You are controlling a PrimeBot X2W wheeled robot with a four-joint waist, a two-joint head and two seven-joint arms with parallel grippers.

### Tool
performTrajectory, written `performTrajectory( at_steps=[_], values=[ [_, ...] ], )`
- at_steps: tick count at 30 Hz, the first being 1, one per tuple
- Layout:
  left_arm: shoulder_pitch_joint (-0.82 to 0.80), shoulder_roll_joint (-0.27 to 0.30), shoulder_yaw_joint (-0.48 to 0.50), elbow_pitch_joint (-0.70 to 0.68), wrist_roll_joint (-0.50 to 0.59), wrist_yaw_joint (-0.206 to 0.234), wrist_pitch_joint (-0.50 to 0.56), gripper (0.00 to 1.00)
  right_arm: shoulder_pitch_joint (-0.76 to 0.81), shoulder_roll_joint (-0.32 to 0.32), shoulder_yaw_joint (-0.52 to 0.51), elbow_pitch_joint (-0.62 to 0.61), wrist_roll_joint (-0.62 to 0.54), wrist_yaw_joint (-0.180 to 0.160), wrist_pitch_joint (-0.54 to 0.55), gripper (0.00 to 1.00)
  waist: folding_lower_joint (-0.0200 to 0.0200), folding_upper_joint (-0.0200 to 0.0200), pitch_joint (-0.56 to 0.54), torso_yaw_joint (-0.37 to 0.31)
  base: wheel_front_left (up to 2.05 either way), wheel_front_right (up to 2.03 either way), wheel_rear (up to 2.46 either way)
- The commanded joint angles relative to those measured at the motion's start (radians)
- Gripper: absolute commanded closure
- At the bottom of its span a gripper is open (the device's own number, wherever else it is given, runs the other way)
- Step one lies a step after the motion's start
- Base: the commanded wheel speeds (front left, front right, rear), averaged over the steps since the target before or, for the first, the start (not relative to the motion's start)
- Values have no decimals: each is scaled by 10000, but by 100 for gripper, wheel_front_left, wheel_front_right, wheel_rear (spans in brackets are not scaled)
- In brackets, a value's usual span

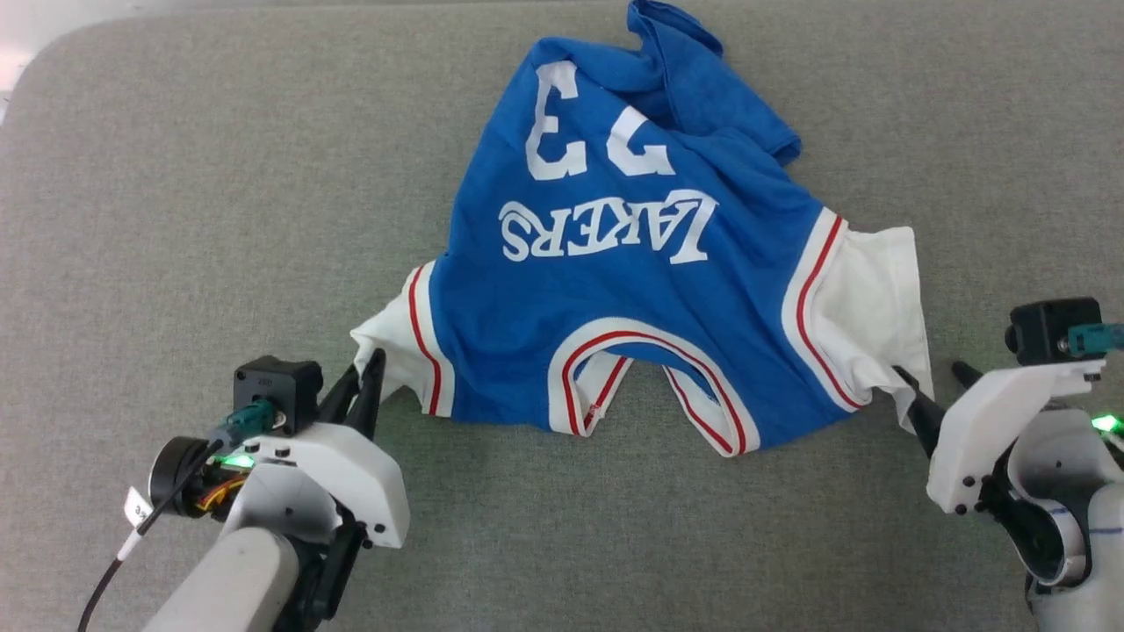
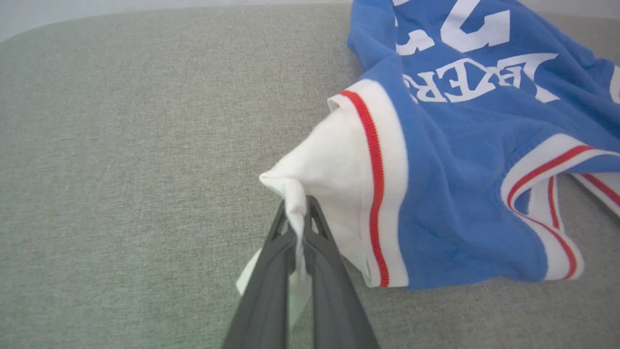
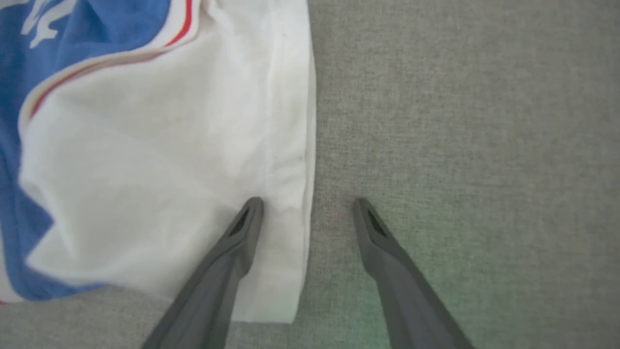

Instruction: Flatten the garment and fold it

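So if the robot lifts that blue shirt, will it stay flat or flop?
Probably flop: the shirt lies rumpled and bunched. The sleeve puckers where the left hand pinches it, so it likely sags.

White "LAKERS", "23" printed on garment [image 1: 615,290].

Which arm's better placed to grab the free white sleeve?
Right: the right gripper is open, fingers straddling the hem of the free sleeve; the left gripper is shut on the other sleeve of the garment.

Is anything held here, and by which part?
The left gripper, jaws shut, pinches the garment by its white sleeve's edge. The right gripper, jaws open astride the other sleeve's hem, holds nothing.
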Motion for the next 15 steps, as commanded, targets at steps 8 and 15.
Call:
performTrajectory(
  at_steps=[8, 15],
  values=[
    [-351, -183, -77, 300, 31, -139, -183, 100, -233, 50, 272, 727, -24, -7, -17, 100, 0, 0, -8, 139, 0, 0, 0],
    [88, -584, 368, 352, -706, -209, -888, 100, -329, 512, -741, 349, 46, -7, -1816, 100, 0, 0, -805, -38, 0, 0, 0]
  ],
)
